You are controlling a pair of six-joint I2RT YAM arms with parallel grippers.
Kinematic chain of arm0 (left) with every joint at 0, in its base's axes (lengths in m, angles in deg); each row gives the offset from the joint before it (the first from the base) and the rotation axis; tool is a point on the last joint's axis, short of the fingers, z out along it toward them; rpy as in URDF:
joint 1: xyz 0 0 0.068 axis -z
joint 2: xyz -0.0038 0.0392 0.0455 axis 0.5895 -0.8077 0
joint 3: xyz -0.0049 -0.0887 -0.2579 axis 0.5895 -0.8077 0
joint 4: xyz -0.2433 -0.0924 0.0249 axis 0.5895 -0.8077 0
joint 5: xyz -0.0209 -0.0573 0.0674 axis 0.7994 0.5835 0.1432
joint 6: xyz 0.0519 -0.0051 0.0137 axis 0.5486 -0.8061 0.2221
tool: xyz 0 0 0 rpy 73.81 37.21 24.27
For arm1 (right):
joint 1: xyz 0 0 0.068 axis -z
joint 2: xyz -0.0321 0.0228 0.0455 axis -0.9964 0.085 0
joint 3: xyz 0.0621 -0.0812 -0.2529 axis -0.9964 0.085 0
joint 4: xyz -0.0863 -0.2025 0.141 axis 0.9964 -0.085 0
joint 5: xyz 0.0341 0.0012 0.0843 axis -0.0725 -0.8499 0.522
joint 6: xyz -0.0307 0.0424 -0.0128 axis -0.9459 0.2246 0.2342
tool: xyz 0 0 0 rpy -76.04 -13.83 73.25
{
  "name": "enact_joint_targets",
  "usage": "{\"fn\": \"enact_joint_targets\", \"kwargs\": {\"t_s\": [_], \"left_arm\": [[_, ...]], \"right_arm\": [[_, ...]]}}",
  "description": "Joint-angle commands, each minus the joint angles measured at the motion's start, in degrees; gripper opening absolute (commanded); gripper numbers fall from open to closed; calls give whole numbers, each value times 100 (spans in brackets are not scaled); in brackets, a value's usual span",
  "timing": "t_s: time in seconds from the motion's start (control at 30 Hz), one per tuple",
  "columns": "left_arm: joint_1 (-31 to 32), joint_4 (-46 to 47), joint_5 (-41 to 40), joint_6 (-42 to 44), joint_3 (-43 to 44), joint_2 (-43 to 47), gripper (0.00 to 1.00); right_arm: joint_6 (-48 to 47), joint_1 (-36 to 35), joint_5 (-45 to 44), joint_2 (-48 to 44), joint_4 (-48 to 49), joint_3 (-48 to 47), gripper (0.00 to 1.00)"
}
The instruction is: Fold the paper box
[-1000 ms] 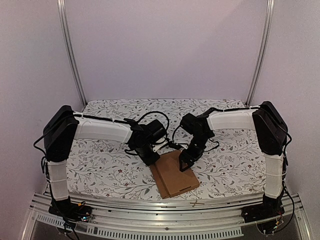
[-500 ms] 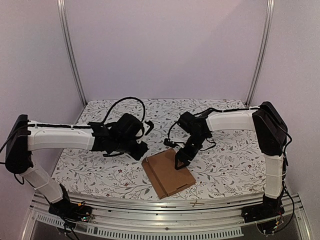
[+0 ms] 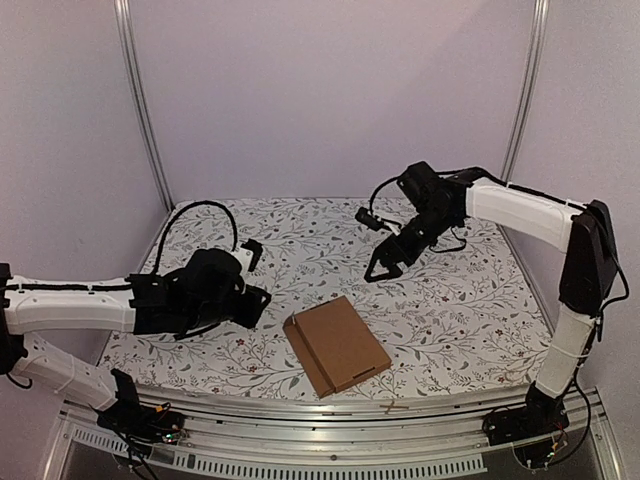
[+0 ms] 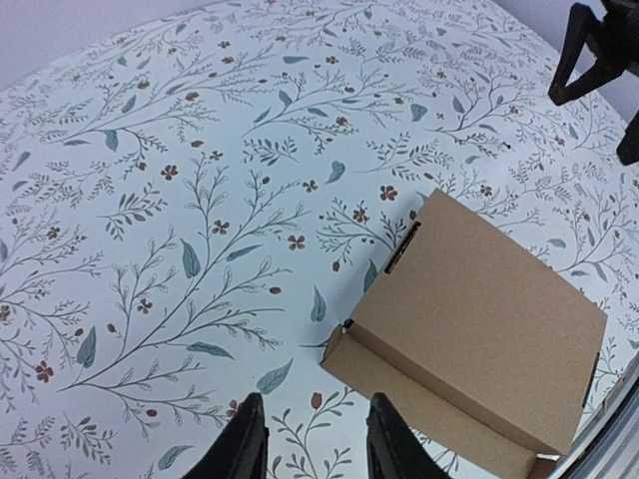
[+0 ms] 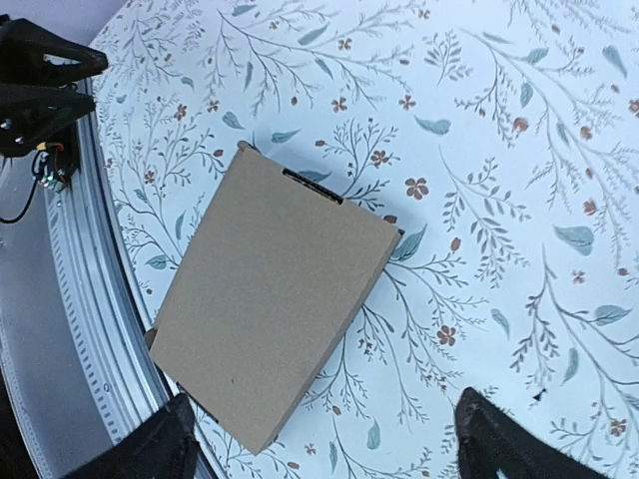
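- From the overhead camera: the thin flat brown cardboard box (image 3: 338, 345) lies almost closed on the white cloth with the leaf-and-flower print (image 3: 470, 310), close to the near edge and roughly midway between my two arms; nothing touches it
- My left gripper (image 3: 252, 303) is raised to the box's left, near it but apart; my right gripper (image 3: 383, 268) is raised over the far half of the table, well apart from it. I judge both are held off so the box sits free and in plain sight for a check
- From my left wrist: my two fingers (image 4: 245, 444) stand a moderate gap apart with only cloth between them, holding nothing; the box (image 4: 479, 319) is ahead and to the right, with a narrow panel along its near side and a dark slot at one corner
- From my right wrist: my fingertips (image 5: 150, 454) sit at the bottom corners of the view, spread wide and empty; the box (image 5: 275, 319) lies below, one end close to the grey metal rail (image 5: 90, 329) at the table's edge
- A narrow flap on the box's left side still sticks out, so I judge the folding is not quite done
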Motion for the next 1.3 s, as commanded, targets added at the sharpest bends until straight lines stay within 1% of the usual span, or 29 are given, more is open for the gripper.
{"fn": "enact_joint_targets", "kwargs": {"t_s": [0.0, 0.03, 0.13, 0.17, 0.2, 0.3, 0.4, 0.5, 0.53, 0.63, 0.8, 0.9, 0.97, 1.03, 1.1, 1.13, 1.17, 1.2, 1.23, 1.27], "left_arm": [[58, -102, -475, -435, 206, 126, 35], [62, -231, -614, -535, 291, 108, 35], [69, -402, -740, -807, 363, 117, 35], [73, -420, -745, -899, 355, 143, 35], [74, -451, -746, -997, 345, 175, 35], [71, -718, -826, -1338, 424, 190, 35], [83, -1053, -862, -1567, 595, 101, 35], [107, -1328, -884, -1553, 826, -101, 35], [104, -1408, -893, -1522, 919, -180, 35], [149, -1635, -913, -1443, 1197, -397, 35], [323, -1823, -1089, -1430, 1407, -535, 35], [454, -1839, -1185, -1535, 1360, -478, 34], [590, -1865, -1250, -1521, 1363, -434, 34], [807, -1818, -1283, -1319, 1373, -398, 34], [1139, -1540, -1186, -825, 1338, -407, 33], [1379, -1332, -1106, -509, 1276, -436, 33], [1649, -1089, -1159, -230, 1194, -474, 33], [2095, -629, -1223, 104, 1058, -525, 33], [2392, -385, -1326, 353, 874, -599, 33], [2623, -189, -1428, 562, 769, -705, 34]], "right_arm": [[601, 401, 1069, -733, -364, -1018, 98], [881, 415, 1037, -805, -364, -1328, 99], [2449, 419, 983, -803, -350, -2354, 99], [2879, 418, 918, -784, -313, -2602, 99], [3565, 415, 937, -799, -254, -2782, 98], [4600, 413, 1470, -847, -114, -3247, 98], [5187, 429, 2222, -835, 212, -3262, 99], [5867, 426, 2818, -766, 779, -3085, 99], [6067, 424, 2923, -729, 896, -3040, 99], [6204, 424, 3009, -676, 1047, -2937, 99], [7048, 413, 3363, -804, 2322, -2236, 99], [7281, 436, 3476, -919, 2620, -2022, 99], [7224, 450, 3503, -993, 2692, -1985, 99], [6573, 478, 3520, -1141, 2662, -1828, 99], [5606, 682, 3586, -1286, 2455, -1461, 99], [4707, 814, 3339, -1375, 2107, -1298, 99], [3903, 943, 2742, -1445, 1560, -1170, 99], [3315, 1036, 2079, -1485, 1207, -1042, 99], [2431, 1086, 1356, -1570, 1070, -828, 99], [1894, 1091, 568, -1641, 1064, -556, 99]]}}
